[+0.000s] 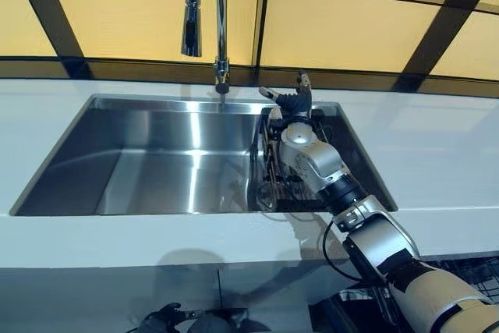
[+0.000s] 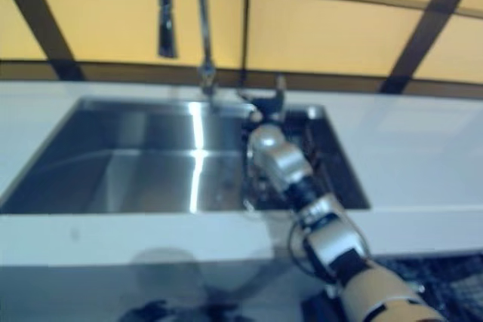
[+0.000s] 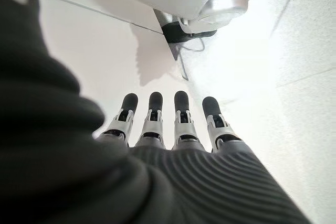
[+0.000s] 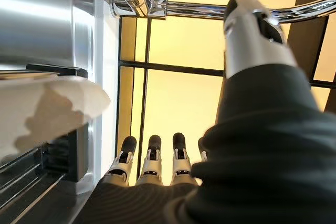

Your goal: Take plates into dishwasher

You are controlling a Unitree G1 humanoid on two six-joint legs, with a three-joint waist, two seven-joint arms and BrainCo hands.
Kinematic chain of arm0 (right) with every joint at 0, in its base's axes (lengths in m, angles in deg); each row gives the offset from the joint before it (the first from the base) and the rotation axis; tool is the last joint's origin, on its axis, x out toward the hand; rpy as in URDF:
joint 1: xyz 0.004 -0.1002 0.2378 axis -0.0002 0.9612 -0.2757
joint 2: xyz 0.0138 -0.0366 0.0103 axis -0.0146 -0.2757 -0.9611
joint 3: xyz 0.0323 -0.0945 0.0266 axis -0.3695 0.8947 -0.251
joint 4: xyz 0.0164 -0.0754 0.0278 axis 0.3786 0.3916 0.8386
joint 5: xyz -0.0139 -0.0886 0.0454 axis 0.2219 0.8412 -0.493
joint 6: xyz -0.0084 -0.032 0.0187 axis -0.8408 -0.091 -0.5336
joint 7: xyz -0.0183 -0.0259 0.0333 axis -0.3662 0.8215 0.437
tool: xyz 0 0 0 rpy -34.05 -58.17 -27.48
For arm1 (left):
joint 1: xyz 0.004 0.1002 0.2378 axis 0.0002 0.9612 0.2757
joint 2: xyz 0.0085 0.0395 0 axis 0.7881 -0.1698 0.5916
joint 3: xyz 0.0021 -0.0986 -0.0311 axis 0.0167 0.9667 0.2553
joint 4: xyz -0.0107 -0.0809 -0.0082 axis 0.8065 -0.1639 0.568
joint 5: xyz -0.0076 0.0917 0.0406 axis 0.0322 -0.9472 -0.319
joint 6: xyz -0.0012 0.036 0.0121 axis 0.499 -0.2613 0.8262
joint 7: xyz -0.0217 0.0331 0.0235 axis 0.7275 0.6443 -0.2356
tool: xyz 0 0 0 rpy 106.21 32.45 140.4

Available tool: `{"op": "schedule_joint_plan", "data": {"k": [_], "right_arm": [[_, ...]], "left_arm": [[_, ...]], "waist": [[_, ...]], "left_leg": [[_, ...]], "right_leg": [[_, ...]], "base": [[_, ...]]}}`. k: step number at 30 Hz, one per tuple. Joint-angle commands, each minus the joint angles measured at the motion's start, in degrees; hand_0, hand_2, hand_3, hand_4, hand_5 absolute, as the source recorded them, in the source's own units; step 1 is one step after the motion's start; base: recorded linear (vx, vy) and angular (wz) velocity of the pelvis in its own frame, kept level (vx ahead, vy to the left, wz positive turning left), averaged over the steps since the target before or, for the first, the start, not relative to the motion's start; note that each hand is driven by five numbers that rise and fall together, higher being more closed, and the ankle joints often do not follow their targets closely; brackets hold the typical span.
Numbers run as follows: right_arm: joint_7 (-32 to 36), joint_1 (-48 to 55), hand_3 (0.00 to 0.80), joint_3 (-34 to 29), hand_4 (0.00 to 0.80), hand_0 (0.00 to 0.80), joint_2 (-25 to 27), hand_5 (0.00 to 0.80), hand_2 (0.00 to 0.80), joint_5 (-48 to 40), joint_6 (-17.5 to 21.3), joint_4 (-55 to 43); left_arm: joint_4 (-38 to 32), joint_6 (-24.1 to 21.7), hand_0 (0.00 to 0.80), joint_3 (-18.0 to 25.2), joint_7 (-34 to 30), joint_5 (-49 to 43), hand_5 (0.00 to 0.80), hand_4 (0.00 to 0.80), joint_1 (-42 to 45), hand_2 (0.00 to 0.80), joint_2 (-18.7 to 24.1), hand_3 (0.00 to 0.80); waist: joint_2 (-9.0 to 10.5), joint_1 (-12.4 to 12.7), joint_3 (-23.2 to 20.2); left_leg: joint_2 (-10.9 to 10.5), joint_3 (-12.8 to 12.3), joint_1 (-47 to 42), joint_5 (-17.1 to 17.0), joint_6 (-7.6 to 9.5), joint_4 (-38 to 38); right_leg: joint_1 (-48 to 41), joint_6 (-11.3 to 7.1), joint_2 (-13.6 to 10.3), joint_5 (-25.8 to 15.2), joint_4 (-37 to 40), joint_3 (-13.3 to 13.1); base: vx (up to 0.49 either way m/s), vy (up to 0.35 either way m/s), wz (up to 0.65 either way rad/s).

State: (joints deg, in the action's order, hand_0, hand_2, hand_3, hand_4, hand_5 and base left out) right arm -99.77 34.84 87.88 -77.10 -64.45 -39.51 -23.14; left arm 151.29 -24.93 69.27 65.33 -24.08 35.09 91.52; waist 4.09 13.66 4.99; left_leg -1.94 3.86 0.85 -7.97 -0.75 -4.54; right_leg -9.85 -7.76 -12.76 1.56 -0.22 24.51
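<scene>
One steel sink (image 1: 156,161) is set into one white bench (image 1: 437,146), with one tall faucet (image 1: 220,21) behind it, one dark wire rack (image 1: 300,193) in the sink's right end, one white plate (image 4: 47,111) standing there, and two robot hands, right (image 1: 292,103) and left (image 3: 173,129).

Warm amber glow from backlit wall panels (image 1: 351,29) ahead of me. Bright streak of glare down steel sink (image 1: 179,161). Right eye view motion-blurred, left eye view crisp. Floor (image 3: 294,35) under my left hand (image 3: 173,129) blown out white.
</scene>
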Motion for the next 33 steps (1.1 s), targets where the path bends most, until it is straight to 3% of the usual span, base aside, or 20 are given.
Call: {"op": "schedule_joint_plan", "data": {"k": [1,20,33], "right_arm": [[-1.16,-6.32,0.0,-0.62,0.0,0.0,1.61,0.0,0.0,-0.64,1.0,2.78],[-3.0,-6.06,0.0,0.61,0.0,0.0,3.83,0.0,0.0,3.2,-9.49,8.12],[-1.45,-3.71,0.0,0.79,0.0,0.0,4.67,0.0,0.0,-0.13,-14.57,9.12]], "left_arm": [[3.05,-0.2,0.0,-4.52,0.3,1.38,0.0,0.0,-2.65,0.0,-0.41,0.0],[2.16,0.46,0.0,-5.53,0.46,1.81,0.0,0.0,-3.25,0.0,-0.6,0.0],[1.96,0.98,0.0,-5.45,0.5,1.83,0.0,0.0,-3.5,0.0,-0.81,0.0]], "waist": [[-1.69,2.46,-1.51],[-1.86,1.95,-1.06],[-1.76,0.63,-1.12]], "left_leg": [[-1.53,-1.82,-3.65,6.46,2.86,-0.46],[-1.41,-1.31,-4.24,6.89,3.32,-0.46],[-1.41,-1.73,-5.2,7.77,3.69,-0.46]], "right_leg": [[2.18,-0.24,-2.97,-7.45,-7.78,-0.66],[3.96,-0.67,-3.54,-7.44,-10.11,-2.02],[6.01,-0.9,-3.92,-7.79,-12.45,-3.3]], "base": [[-0.007,0.007,0.05],[-0.004,0.0,0.04],[-0.002,0.002,0.02]]}}
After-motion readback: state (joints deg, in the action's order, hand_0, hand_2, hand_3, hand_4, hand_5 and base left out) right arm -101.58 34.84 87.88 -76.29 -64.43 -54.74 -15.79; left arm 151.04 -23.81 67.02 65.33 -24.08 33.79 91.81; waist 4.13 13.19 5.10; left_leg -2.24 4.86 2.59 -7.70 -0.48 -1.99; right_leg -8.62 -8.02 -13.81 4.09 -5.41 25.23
